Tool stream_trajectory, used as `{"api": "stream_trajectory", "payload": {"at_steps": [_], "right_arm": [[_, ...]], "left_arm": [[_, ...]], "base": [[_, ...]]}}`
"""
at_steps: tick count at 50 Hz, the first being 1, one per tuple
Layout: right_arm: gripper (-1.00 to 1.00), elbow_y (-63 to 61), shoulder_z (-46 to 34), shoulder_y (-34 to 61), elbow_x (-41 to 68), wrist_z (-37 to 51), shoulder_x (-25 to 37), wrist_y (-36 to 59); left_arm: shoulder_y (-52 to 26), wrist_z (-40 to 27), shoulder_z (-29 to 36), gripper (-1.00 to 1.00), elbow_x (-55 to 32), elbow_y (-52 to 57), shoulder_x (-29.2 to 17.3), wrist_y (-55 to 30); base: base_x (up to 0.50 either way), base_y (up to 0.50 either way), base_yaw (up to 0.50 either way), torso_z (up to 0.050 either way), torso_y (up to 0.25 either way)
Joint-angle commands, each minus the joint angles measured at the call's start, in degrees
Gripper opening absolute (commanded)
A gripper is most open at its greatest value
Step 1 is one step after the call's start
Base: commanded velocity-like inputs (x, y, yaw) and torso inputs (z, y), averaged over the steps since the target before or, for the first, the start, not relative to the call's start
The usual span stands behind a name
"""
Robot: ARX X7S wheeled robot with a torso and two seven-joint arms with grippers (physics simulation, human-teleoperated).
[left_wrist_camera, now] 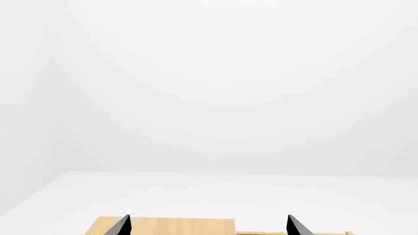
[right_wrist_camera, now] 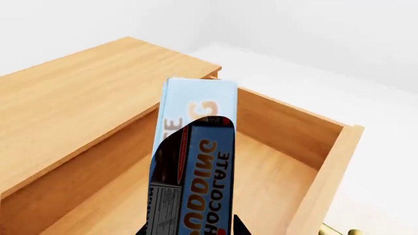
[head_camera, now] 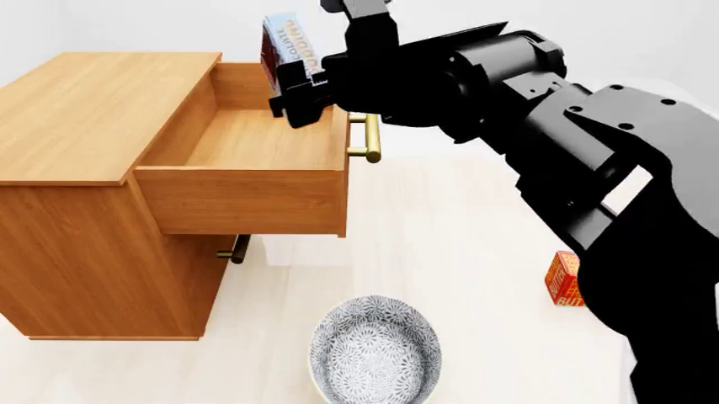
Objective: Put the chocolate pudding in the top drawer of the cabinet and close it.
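in the left wrist view we see mostly white wall and white floor. the 2 dark fingertips of the left gripper [left_wrist_camera: 207, 226] poke in at the frame edge, spread wide apart with nothing between them. beyond them lies a strip of the cabinet [left_wrist_camera: 163, 226] in light brown wood.

in the head view we see the cabinet [head_camera: 79, 109] at the left, with its top drawer [head_camera: 242, 198] pulled far out and its inside bare. a brass bar handle [head_camera: 366, 137] sticks out from the drawer front. the black right arm reaches across from the right, and the right gripper [head_camera: 295, 91] hangs over the far side of the open drawer, clamped on the chocolate pudding [head_camera: 285, 44]. the carton stands upright above the drawer, not touching the wood. lower down, a second brass handle [head_camera: 234, 249] shows under the open drawer. on the white floor near us sits a patterned bowl [head_camera: 375, 350], and a red-orange butter box [head_camera: 563, 279] lies at the right, partly hidden by the arm.

in the right wrist view we see the chocolate pudding [right_wrist_camera: 194, 166] up close, light blue at one end and dark with large lettering at the other, pinched at its near end between the fingertips [right_wrist_camera: 240, 228] of the right gripper [right_wrist_camera: 189, 230]. behind it the top drawer [right_wrist_camera: 320, 171] lies open, beside the flat top of the cabinet [right_wrist_camera: 85, 98].
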Motion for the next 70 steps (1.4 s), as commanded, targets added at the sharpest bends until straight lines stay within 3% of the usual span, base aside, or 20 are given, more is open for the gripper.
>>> {"api": "stream_trajectory", "payload": {"at_steps": [1, 59, 60, 70], "right_arm": [[-1.00, -1.23, 0.07, -1.62, -0.76, 0.11, 0.00, 0.17], [-1.00, -2.89, 0.33, -5.59, -2.64, 0.75, 0.00, 2.71], [1.00, -2.88, 0.30, -5.60, -2.66, 0.72, 0.00, 2.83], [1.00, -2.91, 0.31, -5.63, -2.66, 0.85, 0.00, 3.42]], "left_arm": [[0.31, -0.20, -0.48, 1.00, 0.46, 0.24, -0.44, -0.41], [2.52, -0.48, -3.02, 1.00, 1.53, 0.81, -1.69, -1.08], [2.56, -0.48, -3.06, 1.00, 1.55, 0.83, -1.70, -1.11], [3.02, -0.47, -3.47, 1.00, 1.74, 0.68, -1.55, -1.12]], "base": [[0.00, 0.00, 0.00, 0.000, 0.000], [0.00, 0.00, 0.00, 0.000, 0.000], [0.00, 0.00, 0.00, 0.000, 0.000], [0.00, 0.00, 0.00, 0.000, 0.000]]}}
